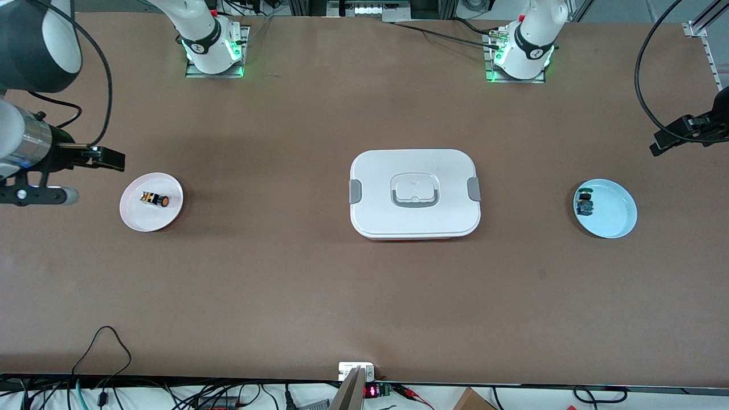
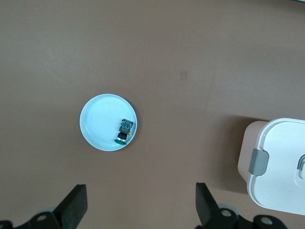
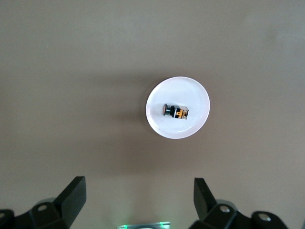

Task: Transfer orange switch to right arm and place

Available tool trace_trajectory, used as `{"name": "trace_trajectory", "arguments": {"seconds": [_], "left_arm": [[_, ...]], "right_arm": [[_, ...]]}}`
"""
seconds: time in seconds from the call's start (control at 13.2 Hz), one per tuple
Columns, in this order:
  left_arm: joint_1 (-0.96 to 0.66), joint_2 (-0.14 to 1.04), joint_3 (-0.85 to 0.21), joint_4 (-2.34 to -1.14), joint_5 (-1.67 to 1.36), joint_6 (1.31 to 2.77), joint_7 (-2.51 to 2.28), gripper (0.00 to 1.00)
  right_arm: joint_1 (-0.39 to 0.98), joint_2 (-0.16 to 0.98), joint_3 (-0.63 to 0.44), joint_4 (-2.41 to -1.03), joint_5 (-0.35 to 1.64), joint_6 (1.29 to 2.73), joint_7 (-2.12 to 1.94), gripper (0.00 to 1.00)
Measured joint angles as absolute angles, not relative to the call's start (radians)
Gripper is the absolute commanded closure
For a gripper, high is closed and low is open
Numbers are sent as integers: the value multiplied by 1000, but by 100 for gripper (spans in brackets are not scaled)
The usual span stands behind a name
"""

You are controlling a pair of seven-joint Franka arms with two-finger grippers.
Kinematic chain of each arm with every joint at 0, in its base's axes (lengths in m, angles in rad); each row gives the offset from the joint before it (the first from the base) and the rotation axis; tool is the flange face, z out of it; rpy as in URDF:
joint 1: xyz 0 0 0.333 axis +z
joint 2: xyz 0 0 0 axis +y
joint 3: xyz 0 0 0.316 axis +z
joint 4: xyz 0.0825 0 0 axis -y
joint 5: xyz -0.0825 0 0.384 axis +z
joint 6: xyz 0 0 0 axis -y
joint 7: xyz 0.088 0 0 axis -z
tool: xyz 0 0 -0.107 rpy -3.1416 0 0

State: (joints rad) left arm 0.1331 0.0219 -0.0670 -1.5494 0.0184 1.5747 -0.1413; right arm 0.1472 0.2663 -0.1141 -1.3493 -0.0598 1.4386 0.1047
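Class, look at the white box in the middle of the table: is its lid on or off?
On. The white box has its lid seated flat across the top, with a grey latch at each end. Whether the latches are locked, cannot tell.

A white lidded container (image 1: 414, 193) with grey side clips sat mid-worktop (image 1: 364, 296). A pale blue plate (image 1: 612, 216) toward the left arm's end held a green-capped switch (image 1: 584, 203) at its rim. A pinkish-white plate (image 1: 142, 213) lay toward the right arm's end.

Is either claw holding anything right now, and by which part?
Nothing held. Left claw and right claw are open; the orange switch lies on its pink plate.
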Motion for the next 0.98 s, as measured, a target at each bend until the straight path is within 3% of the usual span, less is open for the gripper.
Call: {"name": "trace_trajectory", "arguments": {"seconds": [0.3, 0.98], "left_arm": [[133, 22, -66, -1549, 18, 1574, -141, 0], [134, 22, -66, -1549, 18, 1573, -141, 0]], "right_arm": [[-47, 238, 47, -1401, -52, 1497, 115, 0], [-62, 67, 81, -1652, -51, 1619, 82, 0]]}}
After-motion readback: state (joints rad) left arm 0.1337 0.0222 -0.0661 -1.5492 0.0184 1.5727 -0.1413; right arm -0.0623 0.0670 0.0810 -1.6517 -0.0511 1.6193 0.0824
